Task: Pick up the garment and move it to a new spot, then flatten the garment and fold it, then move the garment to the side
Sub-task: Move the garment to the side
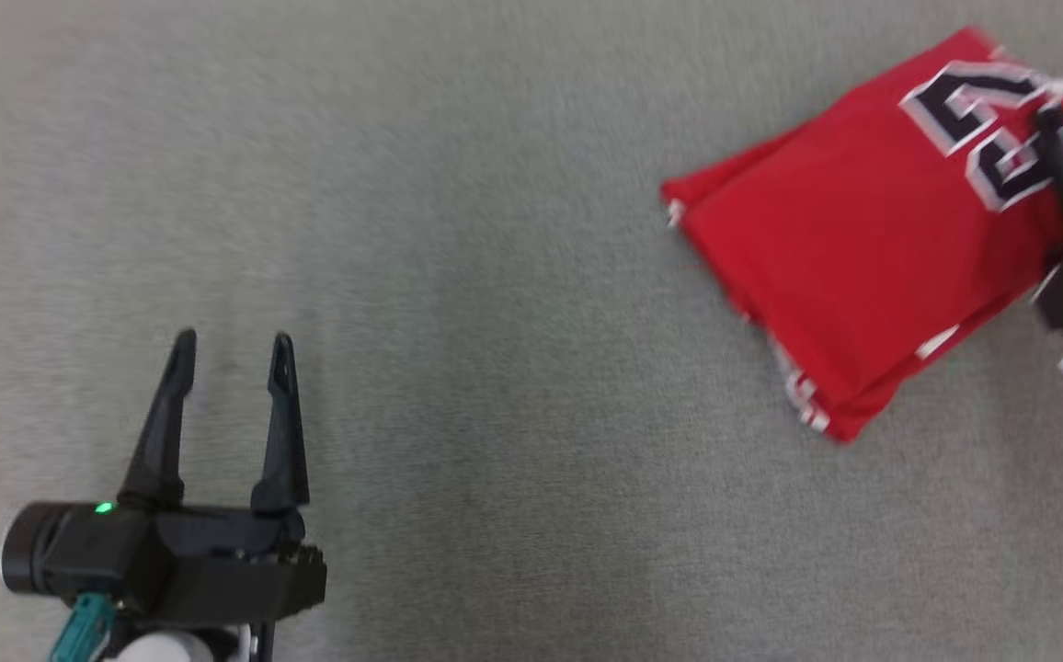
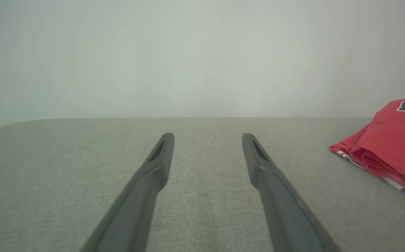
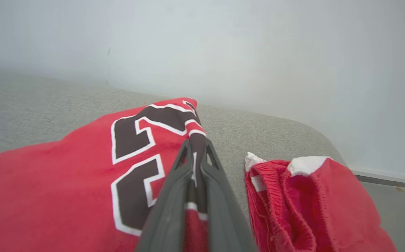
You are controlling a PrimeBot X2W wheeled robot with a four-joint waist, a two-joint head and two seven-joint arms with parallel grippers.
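Nearest the robot, at the lower left of the head view, the left gripper [image 1: 234, 338], a black two-fingered pincer with a small green light on its body, hangs over bare cloth with its jaws spread wide and nothing between them. The left wrist view shows its long dark fingers [image 2: 155, 171] well apart. Beneath it lies the flat grey-green woven fabric surface [image 1: 495, 386]

Further out and to the robot's right, well apart from the left gripper, lies the red sports jersey [image 1: 862, 239] of thin shiny fabric, with white stripe trim and dark navy numbers outlined in white. It rests on the surface folded into a thick, roughly rectangular pad, set at a slant in the head view. The numbers lie on top towards its far right end, and layered white-trimmed edges show along its near side

At that numbered end the right gripper [image 3: 197, 143] has its dark fingers pressed together on a fold of the jersey; the right wrist view shows a strip of red, white and navy cloth squeezed between them. Just beside it in that view a bunch of red ribbed cloth [image 3: 311, 203] with white edging lies on the surface; whether it belongs to the same jersey I cannot tell

Farthest off, a plain pale wall [image 2: 188, 52] rises behind the surface's rounded far edge
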